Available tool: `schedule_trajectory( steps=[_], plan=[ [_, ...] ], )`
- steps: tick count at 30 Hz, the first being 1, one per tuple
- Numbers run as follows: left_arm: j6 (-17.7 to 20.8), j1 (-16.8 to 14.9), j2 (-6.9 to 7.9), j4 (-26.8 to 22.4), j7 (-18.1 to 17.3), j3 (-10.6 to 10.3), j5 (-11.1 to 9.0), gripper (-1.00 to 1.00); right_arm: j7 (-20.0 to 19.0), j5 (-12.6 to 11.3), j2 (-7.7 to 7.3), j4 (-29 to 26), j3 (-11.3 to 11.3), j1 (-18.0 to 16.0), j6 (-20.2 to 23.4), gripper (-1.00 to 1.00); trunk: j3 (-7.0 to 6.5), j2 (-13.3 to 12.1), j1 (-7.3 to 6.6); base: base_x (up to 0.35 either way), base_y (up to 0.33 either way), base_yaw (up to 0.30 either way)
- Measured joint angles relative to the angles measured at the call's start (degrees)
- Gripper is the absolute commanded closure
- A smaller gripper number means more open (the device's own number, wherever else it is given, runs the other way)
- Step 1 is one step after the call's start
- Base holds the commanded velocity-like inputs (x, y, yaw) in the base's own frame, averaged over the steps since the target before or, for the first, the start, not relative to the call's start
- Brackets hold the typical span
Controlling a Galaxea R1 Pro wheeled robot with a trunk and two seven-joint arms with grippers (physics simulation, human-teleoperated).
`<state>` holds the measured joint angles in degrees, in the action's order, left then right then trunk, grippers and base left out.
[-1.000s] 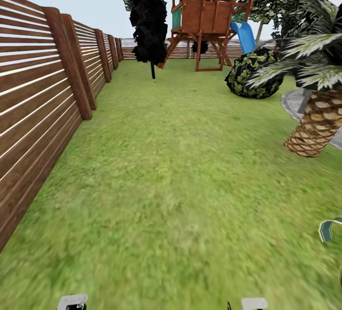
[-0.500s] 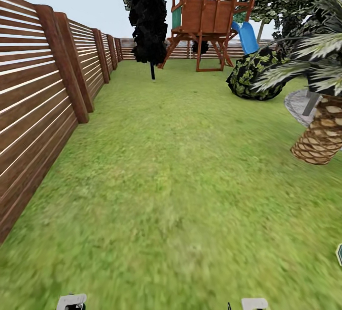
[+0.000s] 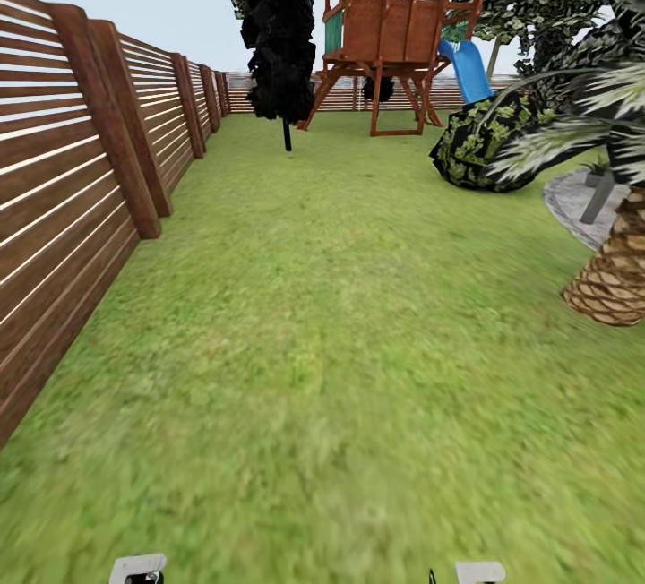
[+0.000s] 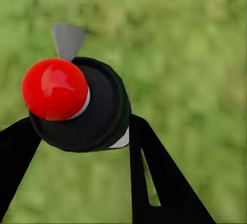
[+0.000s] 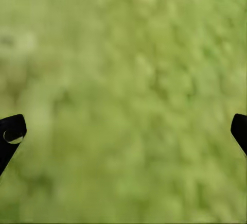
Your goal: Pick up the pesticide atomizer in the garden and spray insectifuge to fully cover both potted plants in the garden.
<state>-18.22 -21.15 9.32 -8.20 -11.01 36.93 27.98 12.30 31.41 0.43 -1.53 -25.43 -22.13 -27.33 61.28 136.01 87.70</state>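
Two grippers noted: your left gripper point(image 4: 77, 131) is clamped on the pesticide atomizer point(image 4: 82, 105), red cap toward the wrist camera; your right gripper point(image 5: 123, 131) hangs spread wide over lawn point(image 5: 128, 80), carrying nothing.

Lawn point(image 3: 340, 342) is rendered mottled green w/ yellowish patches. Left of the lawn, a fence point(image 3: 81, 172) is shown in reddish-brown slats w/ pale gaps between, posts darker brown. At the lawn's far end, a playhouse point(image 3: 390, 24) is coloured red-brown w/ a teal side panel; a blue slide point(image 3: 466, 69) is attached. Beside the playhouse a near-black tree point(image 3: 279, 29) is seen. A round bush point(image 3: 475, 145) is patterned dark w/ pale green flecks. Right of the lawn, a palm trunk point(image 3: 618, 275) is tan, scaled in dark-edged diamonds; patio point(image 3: 578, 203) is grey.

In left wrist view a glossy red knob point(image 4: 55, 88) on a black round body is gripped by black fingers point(image 4: 154, 177). Right wrist: black fingertips point(image 5: 11, 131) over blurred green grass.
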Motion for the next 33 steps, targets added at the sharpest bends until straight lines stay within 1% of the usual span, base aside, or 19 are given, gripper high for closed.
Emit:
schedule_trajectory(
  steps=[33],
  plan=[
    [0.0, 0.0, 0.08, 0.0, 0.2, 0.1, -0.1, 1.0, 0.0, 0.0, 0.0, 0.0, 0.0, 0.0, 0.0, -1.0, 0.0, 0.0, 0.0, 0.338, 0.0, 0.0]
  ],
)
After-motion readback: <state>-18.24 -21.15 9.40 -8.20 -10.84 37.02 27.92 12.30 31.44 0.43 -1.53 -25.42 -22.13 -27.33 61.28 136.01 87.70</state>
